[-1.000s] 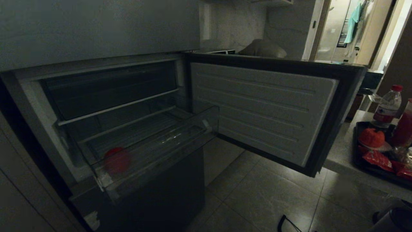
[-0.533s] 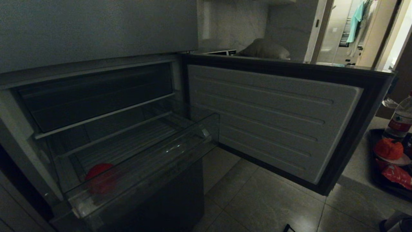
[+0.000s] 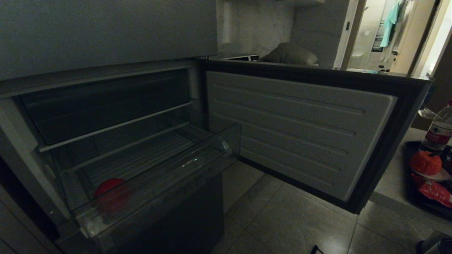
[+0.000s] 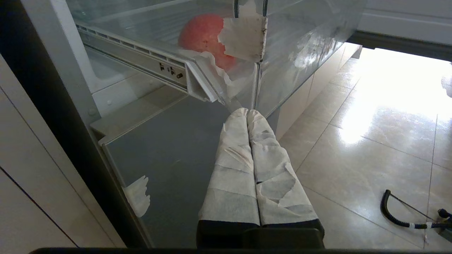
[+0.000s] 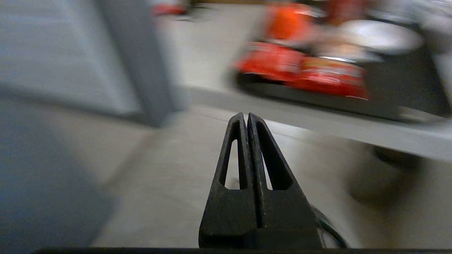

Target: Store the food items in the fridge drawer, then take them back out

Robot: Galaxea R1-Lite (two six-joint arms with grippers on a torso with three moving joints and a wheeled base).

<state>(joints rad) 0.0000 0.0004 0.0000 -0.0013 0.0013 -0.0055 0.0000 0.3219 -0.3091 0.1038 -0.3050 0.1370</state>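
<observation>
The clear fridge drawer (image 3: 169, 176) stands pulled out of the open fridge. One round red food item (image 3: 111, 192) lies at the drawer's left end. It also shows through the drawer's clear wall (image 4: 300, 53) as a red food item (image 4: 203, 37). The lumpy orange-red food item (image 3: 425, 163) sits on a dark tray (image 3: 409, 183) on the counter at the right. My left gripper (image 4: 247, 112), its fingers wrapped in white, is shut and empty just below the drawer's front corner. My right gripper (image 5: 246, 115) is shut and empty, pointing toward the counter and the blurred orange-red food item (image 5: 287, 24).
The fridge door (image 3: 289, 130) hangs open to the right, between the drawer and the counter. Red packets (image 3: 436, 192) and a clear bottle (image 3: 439, 128) share the tray. A black cable (image 4: 399, 211) lies on the tiled floor.
The whole head view shifted a second ago, so the camera moved; the fridge slid left and the door grew larger. It has held still since. The food items have not moved.
</observation>
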